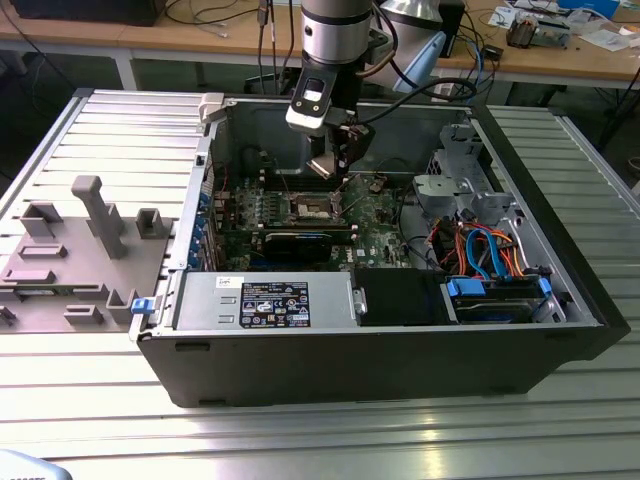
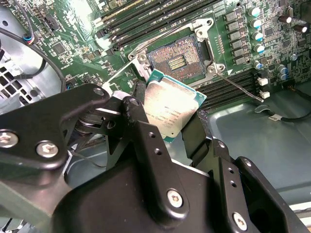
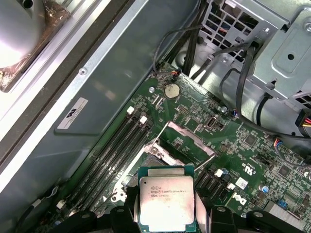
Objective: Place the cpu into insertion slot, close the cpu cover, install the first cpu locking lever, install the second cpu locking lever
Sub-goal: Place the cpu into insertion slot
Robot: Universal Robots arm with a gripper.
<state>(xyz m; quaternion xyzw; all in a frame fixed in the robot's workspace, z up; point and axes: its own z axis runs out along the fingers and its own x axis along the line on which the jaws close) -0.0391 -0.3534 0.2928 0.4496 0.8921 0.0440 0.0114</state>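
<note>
I have the gripper [image 2: 165, 121] clamped on the cpu [image 2: 171, 108], with a finger on each of two opposite edges. Its metal top faces the cameras in both wrist views. The chip hangs above the insertion slot [image 2: 177, 57], apart from it and overlapping one corner of the recess. The slot's contact field lies bare. The cpu cover [image 3: 194, 141] stands swung up at one edge of the slot. A thin locking lever [image 2: 239, 86] juts out beside the slot. In the exterior view the slot sits inside the open computer case [image 1: 380, 360].
</note>
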